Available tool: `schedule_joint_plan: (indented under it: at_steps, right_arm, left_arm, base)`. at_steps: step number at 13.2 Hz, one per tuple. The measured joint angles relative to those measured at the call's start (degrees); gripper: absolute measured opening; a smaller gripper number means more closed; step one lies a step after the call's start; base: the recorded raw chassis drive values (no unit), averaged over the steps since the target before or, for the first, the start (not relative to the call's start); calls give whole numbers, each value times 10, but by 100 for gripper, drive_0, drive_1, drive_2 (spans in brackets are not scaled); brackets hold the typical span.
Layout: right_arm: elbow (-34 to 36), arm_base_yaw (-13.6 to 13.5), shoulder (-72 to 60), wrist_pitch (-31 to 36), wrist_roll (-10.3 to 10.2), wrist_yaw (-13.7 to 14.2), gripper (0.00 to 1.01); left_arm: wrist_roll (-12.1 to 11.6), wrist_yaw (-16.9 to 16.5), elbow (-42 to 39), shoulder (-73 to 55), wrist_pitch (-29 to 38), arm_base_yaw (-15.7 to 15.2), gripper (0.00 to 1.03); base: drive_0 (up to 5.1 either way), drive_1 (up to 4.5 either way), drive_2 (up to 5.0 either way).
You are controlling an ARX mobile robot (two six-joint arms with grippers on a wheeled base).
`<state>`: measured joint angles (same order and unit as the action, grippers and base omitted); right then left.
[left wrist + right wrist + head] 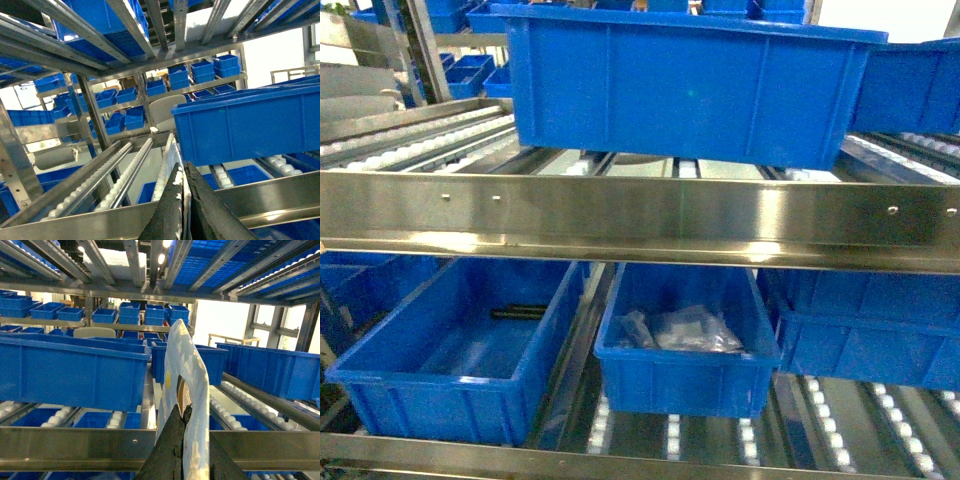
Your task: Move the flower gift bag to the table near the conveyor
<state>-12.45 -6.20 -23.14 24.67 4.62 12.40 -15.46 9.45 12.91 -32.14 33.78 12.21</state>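
In the right wrist view the flower gift bag, pale blue-white and glossy, stands up from my right gripper, which is shut on its lower part. My left gripper is shut on a thin white sheet edge that looks like a separate bag seen edge-on. The conveyor, steel framing with white roller tracks, fills every view right in front of both grippers. Neither gripper nor the bag shows in the head view. The table is out of view.
A big blue bin sits on the upper track. Below it are a blue bin holding a black rod-like part and a smaller one holding plastic-wrapped parts. More blue bins line the rear shelves. A steel cross rail runs just beyond the fingers.
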Motion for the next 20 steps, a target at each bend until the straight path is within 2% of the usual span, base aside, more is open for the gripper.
schedule_joint_plan:
  at_steps: [20]
  right_arm:
    - [0,0,0,-1,0,0,2]
  left_arm:
    - [0,0,0,0,0,0,2]
  base:
    - [-487,135,344]
